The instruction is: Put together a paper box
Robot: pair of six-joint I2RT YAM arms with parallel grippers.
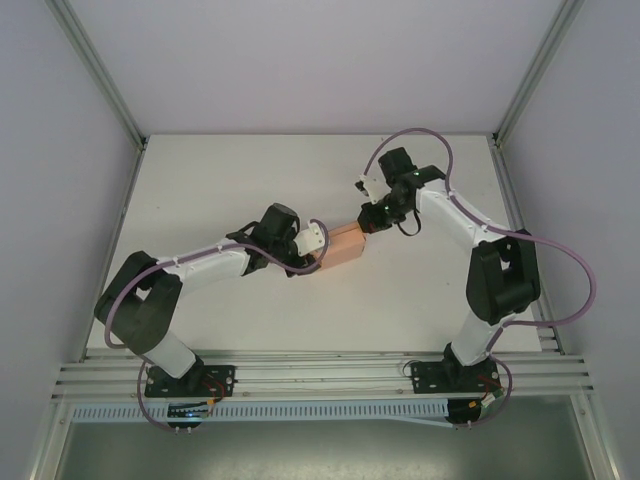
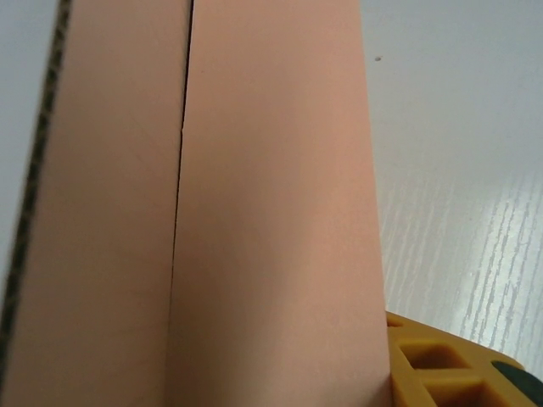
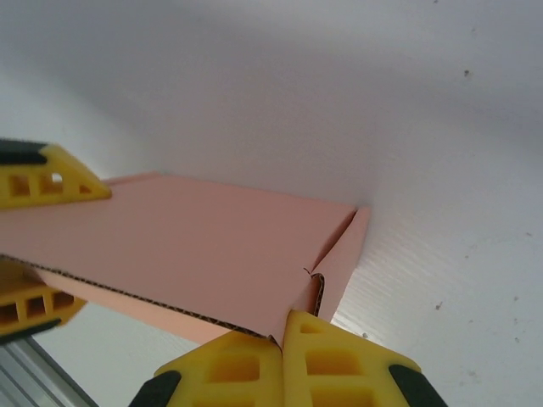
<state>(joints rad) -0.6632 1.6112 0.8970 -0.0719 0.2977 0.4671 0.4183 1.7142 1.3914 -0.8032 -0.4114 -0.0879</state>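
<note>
The salmon-pink paper box (image 1: pixel 347 245) is at mid-table, held between the two arms. My left gripper (image 1: pixel 318 245) holds its left end. The box's broad face (image 2: pixel 271 212) fills the left wrist view, with one yellow finger (image 2: pixel 441 365) beside it. In the right wrist view those fingers (image 3: pixel 51 178) sit above and below the far end of the box (image 3: pixel 195 246). My right gripper (image 3: pixel 284 331) is shut, pads together, its tips against the box's near corner, where a side flap (image 3: pixel 344 254) stands folded. That gripper (image 1: pixel 371 224) meets the box's right end.
The white table (image 1: pixel 220 180) has grey walls on three sides. An aluminium rail (image 1: pixel 320 375) runs along the near edge by the arm bases. The right arm's purple cable (image 1: pixel 400 135) loops above it.
</note>
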